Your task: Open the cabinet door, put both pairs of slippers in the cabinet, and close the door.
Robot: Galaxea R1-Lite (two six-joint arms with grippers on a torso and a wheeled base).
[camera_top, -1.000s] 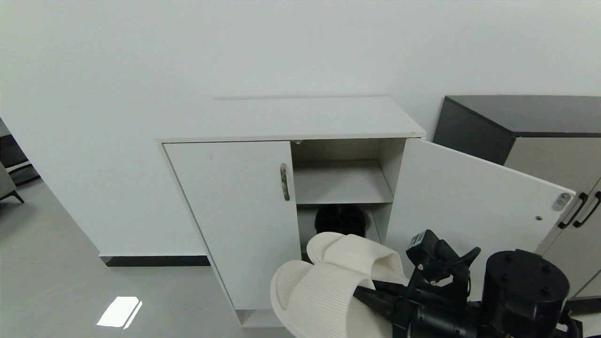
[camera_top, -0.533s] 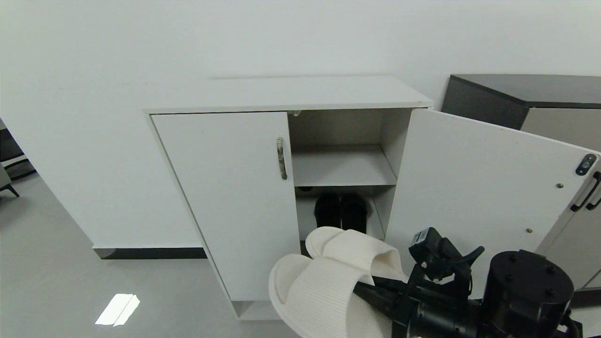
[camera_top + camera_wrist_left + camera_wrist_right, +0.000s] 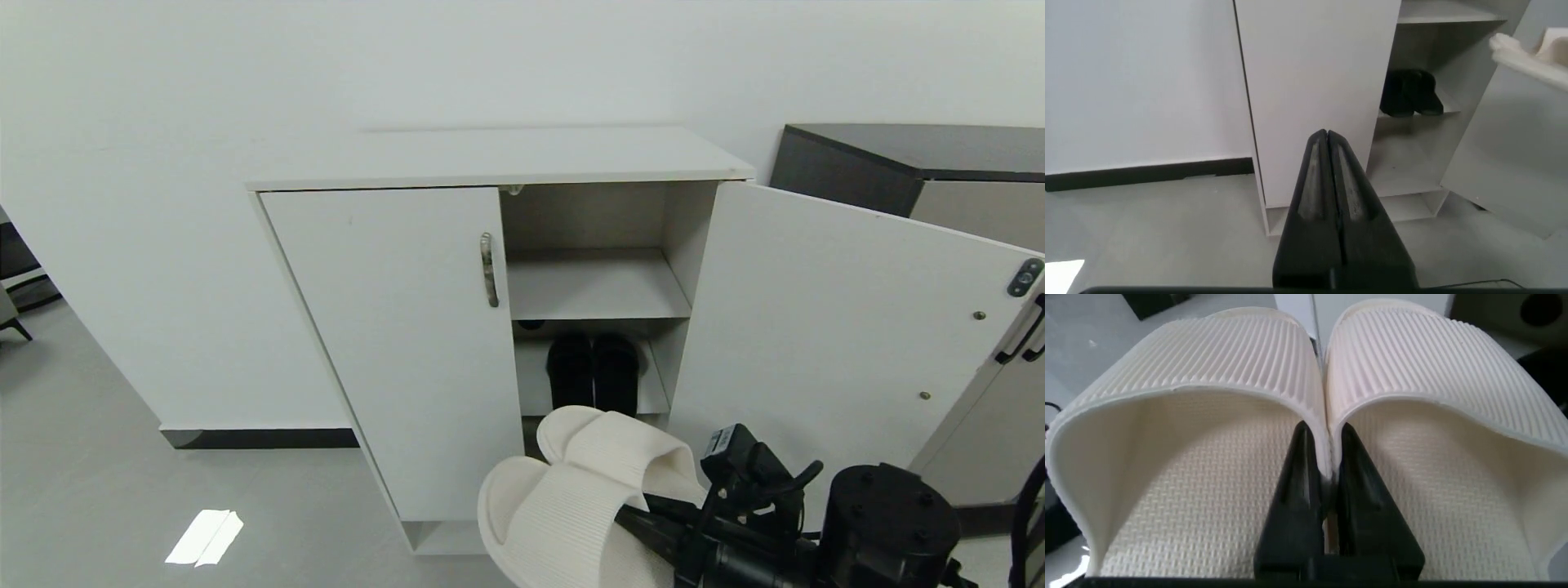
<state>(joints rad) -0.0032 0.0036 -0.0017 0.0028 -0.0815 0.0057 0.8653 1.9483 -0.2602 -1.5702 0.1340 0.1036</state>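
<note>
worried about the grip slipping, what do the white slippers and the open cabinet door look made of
White slippers: probably soft foam or rubber, matte; ribbed straps and a patterned footbed suggest moulding. Open cabinet door: looks like laminated board, a smooth, matte white flat panel.

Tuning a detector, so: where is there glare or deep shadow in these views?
Head view: glare patch on the floor left of the cabinet; black slippers shaded on their shelf. Left wrist view: they read as a dark mass. Right wrist view: cream slippers evenly lit.
</note>
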